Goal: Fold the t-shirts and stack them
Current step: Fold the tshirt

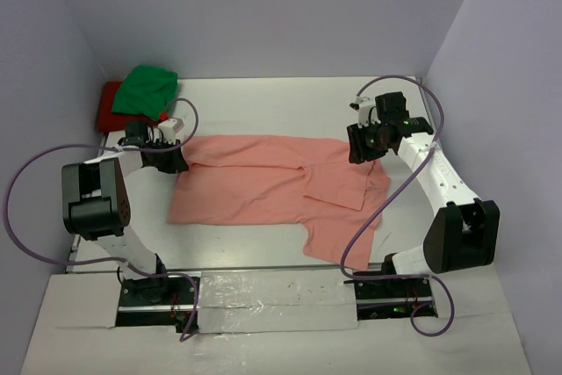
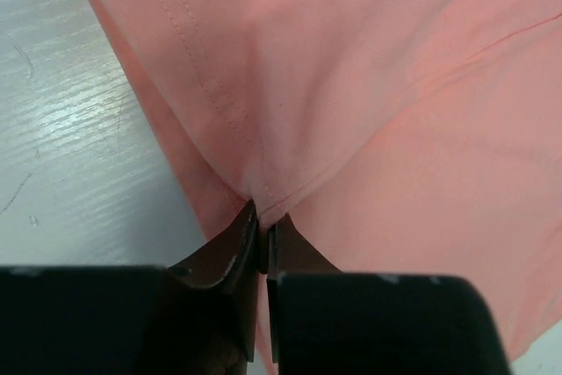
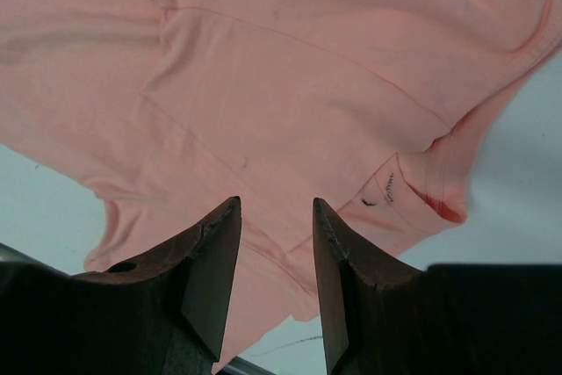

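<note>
The salmon-pink t-shirt (image 1: 272,186) lies spread and partly folded across the table's middle. My left gripper (image 1: 178,161) is shut on its far left hem corner, which shows pinched between the fingers in the left wrist view (image 2: 261,204). My right gripper (image 1: 358,152) is open and hovers over the shirt's right end near the collar (image 3: 439,183); its gap (image 3: 274,206) is empty. The green t-shirt (image 1: 147,90) lies bunched on top of the red t-shirt (image 1: 111,108) at the far left corner.
The white table (image 1: 263,103) is walled on three sides by pale lavender panels. Purple cables loop from both arms, one crossing the shirt's right sleeve (image 1: 373,217). Taped white sheeting (image 1: 272,300) covers the near edge between the arm bases.
</note>
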Robot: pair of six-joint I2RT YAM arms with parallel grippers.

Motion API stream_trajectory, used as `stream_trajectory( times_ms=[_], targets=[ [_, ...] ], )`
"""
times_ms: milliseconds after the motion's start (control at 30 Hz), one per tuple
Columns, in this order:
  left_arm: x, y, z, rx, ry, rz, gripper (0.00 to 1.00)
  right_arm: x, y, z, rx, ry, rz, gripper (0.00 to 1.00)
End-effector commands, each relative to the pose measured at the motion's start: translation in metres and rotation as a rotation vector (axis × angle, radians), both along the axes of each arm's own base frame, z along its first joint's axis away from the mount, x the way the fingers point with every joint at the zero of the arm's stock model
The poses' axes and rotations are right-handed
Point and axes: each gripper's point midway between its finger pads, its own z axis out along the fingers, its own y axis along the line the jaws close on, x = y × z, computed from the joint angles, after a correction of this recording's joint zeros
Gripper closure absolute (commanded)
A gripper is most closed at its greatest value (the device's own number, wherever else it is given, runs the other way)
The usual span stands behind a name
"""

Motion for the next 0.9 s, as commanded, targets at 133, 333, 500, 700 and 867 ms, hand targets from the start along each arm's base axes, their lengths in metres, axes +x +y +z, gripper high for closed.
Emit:
stream_trajectory(
  times_ms=[133,333,500,700,867],
  targets=[
    [0.017,0.012,0.018,0.066,-0.078,0.020,0.91,0.002,0.002,0.006,-0.005,-0.012,0.005,0.55],
    [0.021,0.027,0.029,0.162,-0.127,0.036,0.91,0.002,0.003,0.005,0.000,-0.005,0.011,0.54],
    [0.021,0.031,0.032,0.188,-0.150,0.047,0.91,0.001,0.003,0.005,0.002,-0.005,0.013,0.55],
    [0.016,0.030,0.030,0.183,-0.130,0.032,0.36,-0.001,0.003,0.005,0.005,-0.002,0.016,0.54],
    [0.012,0.029,0.027,0.182,-0.122,0.026,0.07,-0.001,0.003,0.006,0.004,-0.008,0.016,0.55]
  ],
)
